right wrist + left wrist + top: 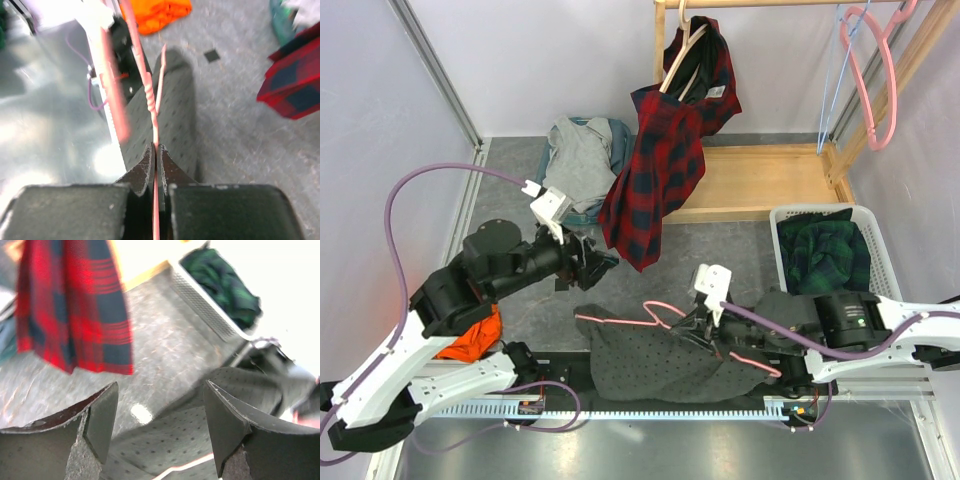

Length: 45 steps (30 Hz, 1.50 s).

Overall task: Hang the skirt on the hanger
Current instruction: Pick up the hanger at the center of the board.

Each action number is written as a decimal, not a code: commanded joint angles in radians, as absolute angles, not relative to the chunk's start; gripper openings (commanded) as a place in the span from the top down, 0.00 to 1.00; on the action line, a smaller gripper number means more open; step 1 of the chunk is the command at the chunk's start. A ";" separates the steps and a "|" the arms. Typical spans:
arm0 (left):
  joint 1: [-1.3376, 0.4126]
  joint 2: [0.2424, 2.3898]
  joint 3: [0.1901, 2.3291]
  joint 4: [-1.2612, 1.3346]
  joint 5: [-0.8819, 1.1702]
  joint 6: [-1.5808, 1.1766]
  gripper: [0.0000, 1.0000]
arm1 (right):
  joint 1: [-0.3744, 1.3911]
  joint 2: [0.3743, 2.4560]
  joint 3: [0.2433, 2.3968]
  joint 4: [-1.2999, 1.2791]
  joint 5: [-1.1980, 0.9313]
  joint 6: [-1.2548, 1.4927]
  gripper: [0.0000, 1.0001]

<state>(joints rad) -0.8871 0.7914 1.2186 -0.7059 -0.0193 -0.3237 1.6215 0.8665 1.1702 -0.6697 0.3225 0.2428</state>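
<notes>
The grey dotted skirt [655, 362] hangs from a pink wire hanger by the near rail. The hanger [620, 320] runs across its top. My right gripper [698, 330] is shut on the hanger's wire near its hook. In the right wrist view the jaws [155, 156] pinch the pink wire [150, 95] over the skirt [177, 115]. My left gripper [597, 262] is open and empty, hovering above the skirt's far left edge. In the left wrist view its fingers [102, 415] frame the skirt [175, 437] and a bit of hanger wire [187, 465].
A red plaid shirt [660, 160] hangs from a wooden rack [760, 180] at the back. A second pink hanger [875, 70] hangs at the far right. A white basket [875, 225] holds green clothes. Grey clothes [580, 160] lie far left, and an orange cloth [470, 335] sits under my left arm.
</notes>
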 commanded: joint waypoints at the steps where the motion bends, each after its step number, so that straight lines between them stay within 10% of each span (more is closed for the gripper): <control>1: -0.884 0.739 1.259 -0.712 0.205 -0.146 0.24 | 1.628 0.876 1.317 -0.679 0.368 0.201 1.00; 15: -0.884 0.719 1.062 -0.652 0.643 -0.107 0.23 | 1.629 0.868 1.266 -0.637 0.383 0.241 1.00; 30: -0.885 0.730 0.862 -0.427 0.656 -0.144 0.20 | 1.628 0.858 1.259 -0.624 0.365 0.255 1.00; 36: -0.893 0.772 0.847 -0.417 0.707 -0.146 0.58 | 1.629 0.847 1.262 -0.623 0.365 0.256 1.00; 39: -0.893 0.798 0.856 -0.422 0.667 -0.161 0.98 | 1.628 0.836 1.259 -0.621 0.373 0.262 1.00; 45: -0.893 0.776 0.905 -0.425 0.471 -0.205 0.98 | 1.629 0.827 1.249 -0.644 0.472 0.299 1.00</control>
<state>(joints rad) -0.9096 0.7780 0.8524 -0.4618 0.6712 -0.1421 1.6135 0.8455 1.2419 -0.7147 0.4282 0.2543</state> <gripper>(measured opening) 0.043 0.004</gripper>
